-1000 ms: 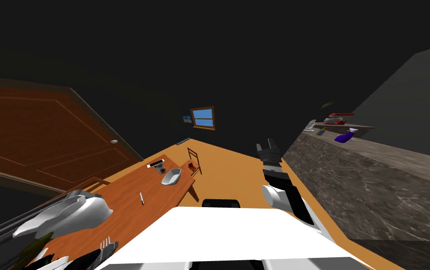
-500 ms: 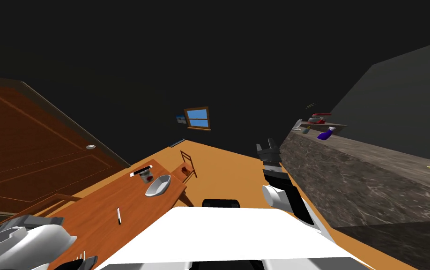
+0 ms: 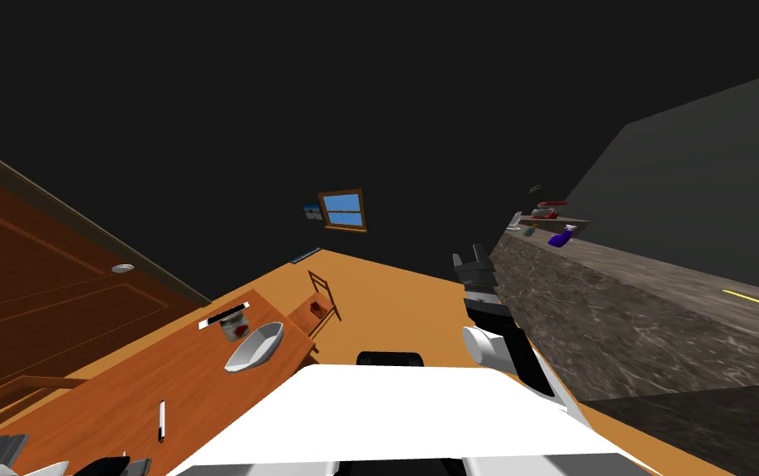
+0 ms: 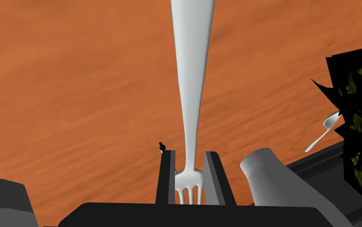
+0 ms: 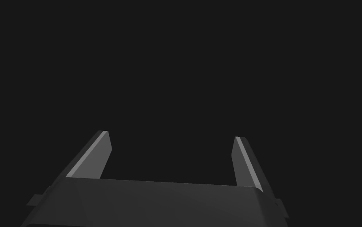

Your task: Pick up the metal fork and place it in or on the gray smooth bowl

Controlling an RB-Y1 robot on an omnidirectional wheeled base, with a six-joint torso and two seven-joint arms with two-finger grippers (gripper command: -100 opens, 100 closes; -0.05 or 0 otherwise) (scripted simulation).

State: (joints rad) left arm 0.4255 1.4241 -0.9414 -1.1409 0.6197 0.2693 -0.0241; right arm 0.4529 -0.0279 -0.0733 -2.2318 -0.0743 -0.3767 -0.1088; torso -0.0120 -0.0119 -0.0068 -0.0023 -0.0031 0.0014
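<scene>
- The left tool (image 4: 190, 151) is clenched on a pale grey fork (image 4: 192, 79). Its two fingers (image 4: 167, 173) press the sides of the fork just above the prongs.
- The prongs point back toward the tool's dark body. The long handle runs straight out beyond the fingertips and widens toward its far end.
- Behind the fork lies the orange-brown wooden table (image 4: 77, 86); how far the fork is above it cannot be judged.
- Off to one side of this tool, a small spoon (image 4: 322, 136) lies beside a dark, spiky plant (image 4: 357, 118).
- The right tool (image 5: 170, 136) is released, its fingers standing wide apart with nothing between them. In the head view it is raised right of centre (image 3: 475, 260).
- In the head view, the pale grey bowl (image 3: 254, 347) sits on the table (image 3: 121, 388), left of centre.
- A small jar (image 3: 234, 327) stands just beyond the bowl, and a pen (image 3: 161, 420) lies nearer, toward the lower left.
- A wooden chair (image 3: 322, 299) stands past the table's far end.
- A grey marbled counter (image 3: 618, 314) fills the right side, with a purple spray bottle (image 3: 560, 238) at its far end.
</scene>
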